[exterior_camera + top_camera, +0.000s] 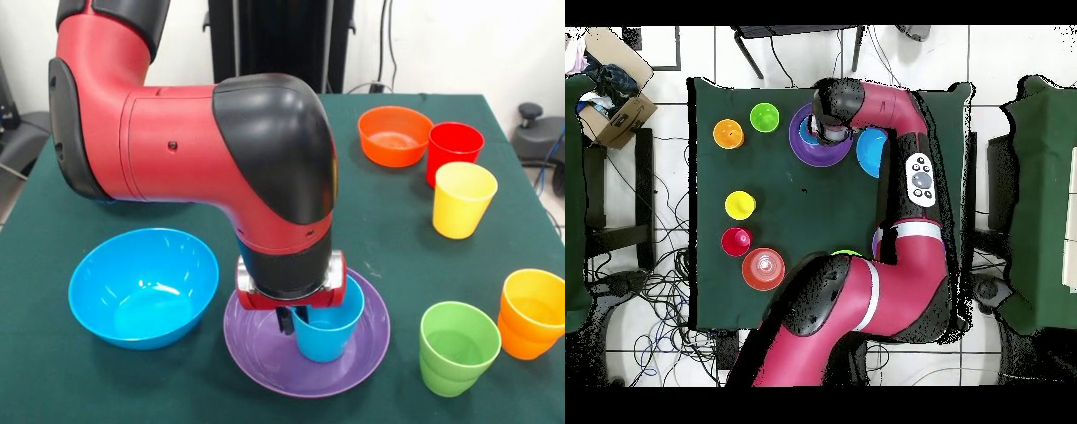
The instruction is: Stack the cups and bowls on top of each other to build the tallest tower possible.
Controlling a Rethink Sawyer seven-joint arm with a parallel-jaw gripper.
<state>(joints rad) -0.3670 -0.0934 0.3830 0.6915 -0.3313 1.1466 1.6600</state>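
A blue cup (328,336) stands upright in a wide purple bowl (371,340) at the near middle of the table. My gripper (296,320) comes straight down on the cup's left rim, one dark finger outside the wall and one inside, shut on it. The deep blue bowl (141,283) sits just left of the purple one. The green cup (457,346), orange cup (532,311), yellow cup (463,199), red cup (454,148) and orange bowl (393,134) stand apart on the right. In the overhead view the wrist covers the blue cup over the purple bowl (803,150).
The arm's big red and black elbow (265,150) hangs over the table's middle. A sliver of light green (846,253) shows under the arm near the robot's base. A cardboard box (613,100) stands off the table.
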